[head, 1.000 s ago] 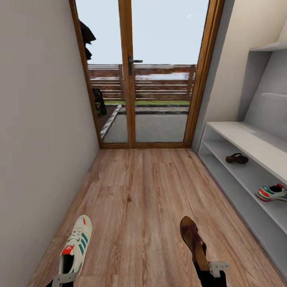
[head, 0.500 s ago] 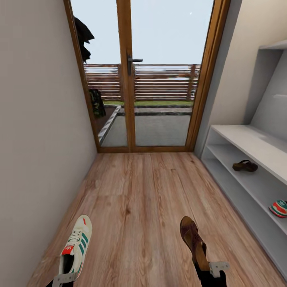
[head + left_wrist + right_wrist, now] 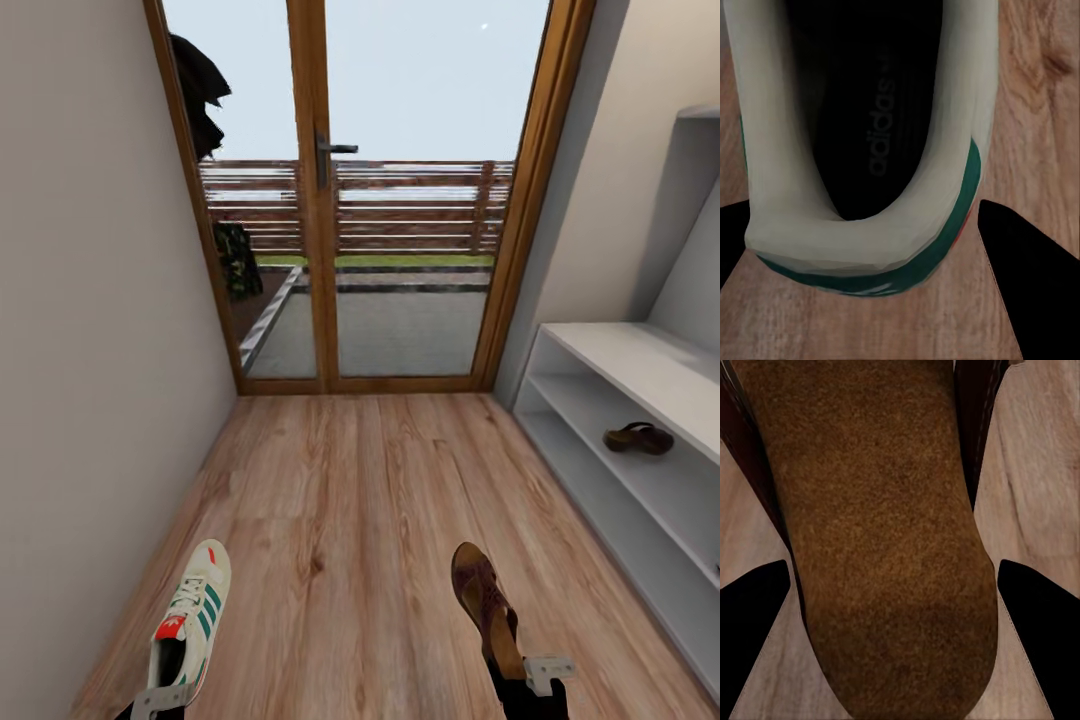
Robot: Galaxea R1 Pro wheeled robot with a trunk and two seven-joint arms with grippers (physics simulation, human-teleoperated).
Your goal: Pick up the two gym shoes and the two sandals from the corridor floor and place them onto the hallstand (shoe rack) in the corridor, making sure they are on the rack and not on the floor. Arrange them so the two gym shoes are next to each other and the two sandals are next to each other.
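My left gripper point(image 3: 160, 701) is shut on the heel of a white gym shoe point(image 3: 190, 617) with green stripes, held above the corridor floor point(image 3: 350, 500) at the lower left. The left wrist view looks into the gym shoe point(image 3: 870, 112), with dark fingers point(image 3: 1031, 289) on either side of its heel. A brown sandal point(image 3: 485, 602) sticks forward from my right gripper point(image 3: 535, 676), which is shut on its heel end. In the right wrist view the sandal's tan insole point(image 3: 885, 532) lies between the fingers point(image 3: 1042, 641). A second sandal point(image 3: 638, 437) lies on the upper open shelf of the white hallstand point(image 3: 610, 357) at the right.
A glazed double door point(image 3: 320, 200) with a wooden frame closes the corridor end ahead. A plain wall point(image 3: 90, 350) runs along the left. The plank floor stretches between the wall and the hallstand.
The whole view has shifted, so the camera moved: the door looks nearer, the hallstand slid right, and the gym shoe on its shelf left the picture. Both held shoes keep their places in the picture.
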